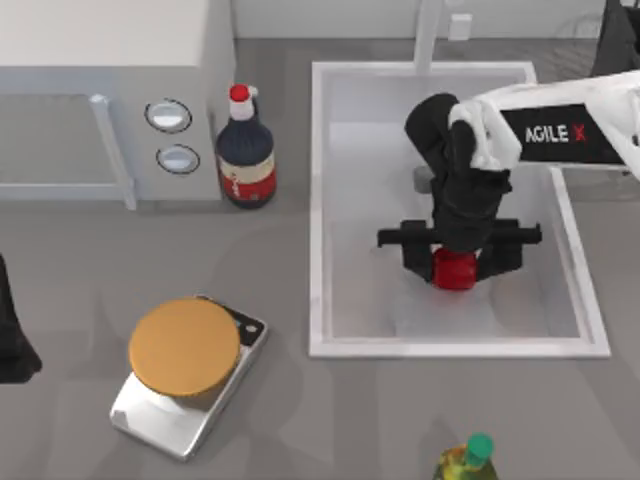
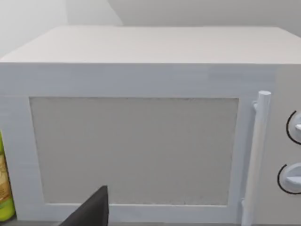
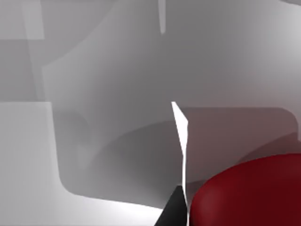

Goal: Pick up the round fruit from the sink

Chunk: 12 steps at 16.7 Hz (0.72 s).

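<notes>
our right hand [image 1: 455,268] was down inside the sink [image 1: 320,210], reaching in from the top view's right side, with its dark wrist and crossbar sitting directly over the round fruit [image 1: 453,270]. from above, the red fruit showed just below the crossbar, between the two dark fingers, which were spread about as wide as the fruit. they stood close on either side of it, but we could not tell whether they were truly pressing on it. the fruit lay in the near half of the basin, toward the right of its middle, close above or on the white floor; which of the two we could not tell.

in the right wrist view the round fruit [image 3: 249,193] loomed large and dark red at one corner, with one dark fingertip [image 3: 175,209] just beside it and the pale basin wall behind.

our left arm was parked at the far left edge of the top view, well apart from the sink. its wrist view looked at the white microwave [image 2: 141,117], with the door handle [image 2: 256,155] and two round knobs at one side, and a dark part of the left hand [image 2: 91,212] at the picture's lower edge; we could not tell its state.

on the grey tabletop [image 1: 330,420] stood a dark bottle [image 1: 245,150] with a red cap beside the microwave [image 1: 110,90], a kitchen scale [image 1: 187,375] with a tan round top, and a green-capped bottle [image 1: 468,460] at the near edge.
</notes>
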Each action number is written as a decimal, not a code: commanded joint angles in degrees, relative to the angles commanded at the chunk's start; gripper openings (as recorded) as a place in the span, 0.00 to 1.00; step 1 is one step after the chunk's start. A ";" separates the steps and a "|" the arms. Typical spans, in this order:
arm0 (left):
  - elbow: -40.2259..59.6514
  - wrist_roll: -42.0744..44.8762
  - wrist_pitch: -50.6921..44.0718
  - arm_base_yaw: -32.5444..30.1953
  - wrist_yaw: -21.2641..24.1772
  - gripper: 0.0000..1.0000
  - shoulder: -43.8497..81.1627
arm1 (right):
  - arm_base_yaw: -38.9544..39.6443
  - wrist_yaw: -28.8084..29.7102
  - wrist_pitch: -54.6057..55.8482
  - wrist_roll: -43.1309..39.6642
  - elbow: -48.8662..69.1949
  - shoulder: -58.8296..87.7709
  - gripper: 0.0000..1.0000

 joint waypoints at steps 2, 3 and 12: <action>0.00 0.00 0.00 0.00 0.00 1.00 0.00 | -0.16 1.09 -1.59 -0.48 0.76 -3.32 0.00; 0.00 0.00 0.00 0.00 0.00 1.00 0.00 | -0.15 1.09 -2.22 -0.47 1.42 -3.16 0.00; 0.00 0.00 0.00 0.00 0.00 1.00 0.00 | 0.00 1.13 -33.05 -0.30 34.05 0.22 0.00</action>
